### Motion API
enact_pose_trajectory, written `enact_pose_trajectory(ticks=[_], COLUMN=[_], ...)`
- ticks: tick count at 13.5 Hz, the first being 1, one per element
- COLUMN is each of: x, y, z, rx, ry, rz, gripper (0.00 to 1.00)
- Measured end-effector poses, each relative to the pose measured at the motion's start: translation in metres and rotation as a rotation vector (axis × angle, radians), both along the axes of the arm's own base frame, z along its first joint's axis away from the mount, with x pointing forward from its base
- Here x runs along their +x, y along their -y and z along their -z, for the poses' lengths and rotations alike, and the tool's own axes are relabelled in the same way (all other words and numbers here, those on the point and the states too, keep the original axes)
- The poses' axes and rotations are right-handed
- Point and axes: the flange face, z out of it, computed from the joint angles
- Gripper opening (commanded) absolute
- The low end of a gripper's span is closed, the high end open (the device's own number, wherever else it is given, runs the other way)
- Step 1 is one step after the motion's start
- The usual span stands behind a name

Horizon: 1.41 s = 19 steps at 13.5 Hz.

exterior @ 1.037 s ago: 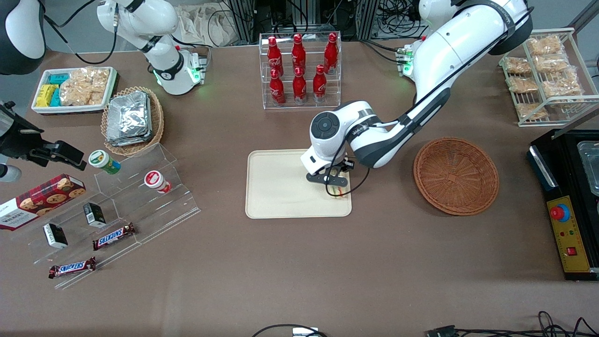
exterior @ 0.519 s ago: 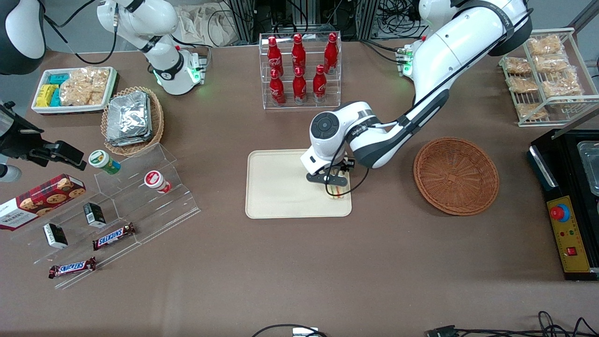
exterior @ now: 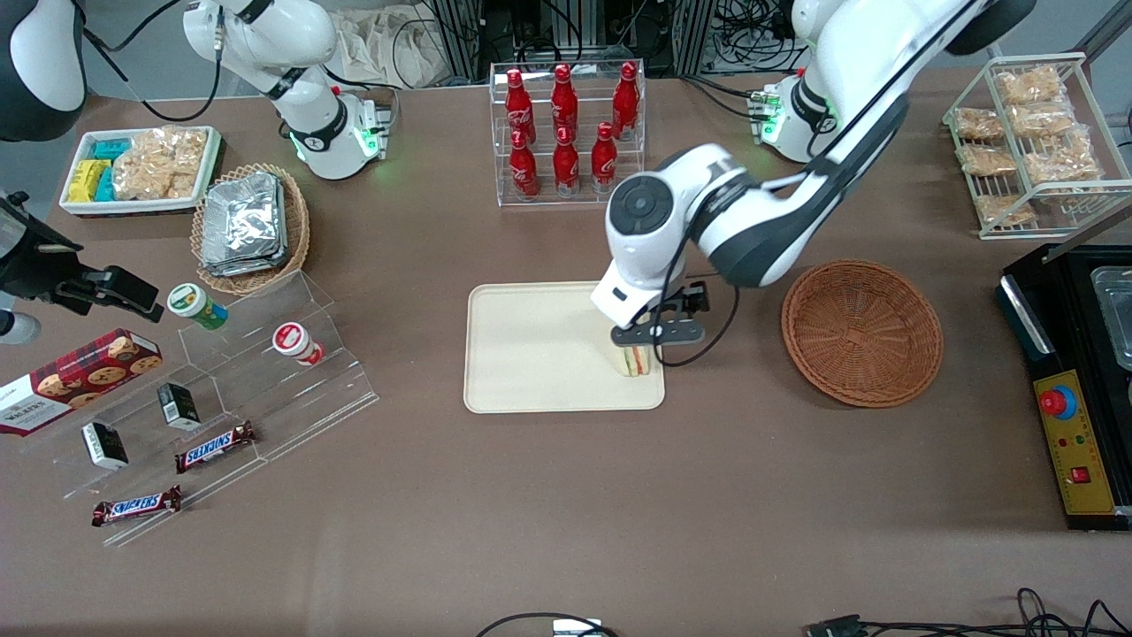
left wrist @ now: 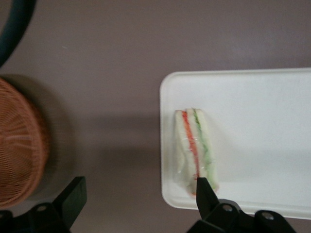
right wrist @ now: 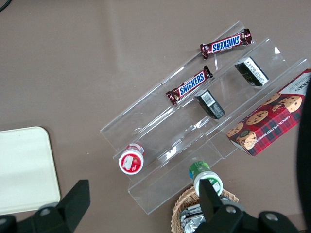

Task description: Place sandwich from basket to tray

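Note:
The sandwich [exterior: 634, 360] lies on the cream tray [exterior: 531, 354], in the corner nearest the front camera and closest to the brown wicker basket [exterior: 862, 332]. It shows in the left wrist view [left wrist: 194, 148] as a wrapped wedge with red and green layers, resting on the tray [left wrist: 262, 126]. My left gripper [exterior: 659, 336] hovers above that tray corner, open and empty [left wrist: 138, 194]. One fingertip [left wrist: 204, 187] overlaps the sandwich's end in the view, and the other hangs over bare table. The basket [left wrist: 19, 150] holds nothing that I can see.
A clear rack of red bottles [exterior: 566, 133] stands farther from the front camera than the tray. Toward the parked arm's end are a tan basket of foil packets [exterior: 248, 226], a clear stepped shelf [exterior: 265, 372] with snacks, and a white tub [exterior: 141, 168]. A black control box [exterior: 1074, 389] sits at the working arm's end.
My gripper has let go of the sandwich, risen, and shifted a little toward the brown basket. The sandwich stays lying on the tray corner.

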Motion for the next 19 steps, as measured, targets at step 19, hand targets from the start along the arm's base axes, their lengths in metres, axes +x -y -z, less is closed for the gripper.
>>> enact_pose_trajectory(ticks=[19], x=[0.034], y=[-0.382], z=[-0.175], rx=[-0.139], ry=[0.001], rz=[-0.080], gripper=[1.00])
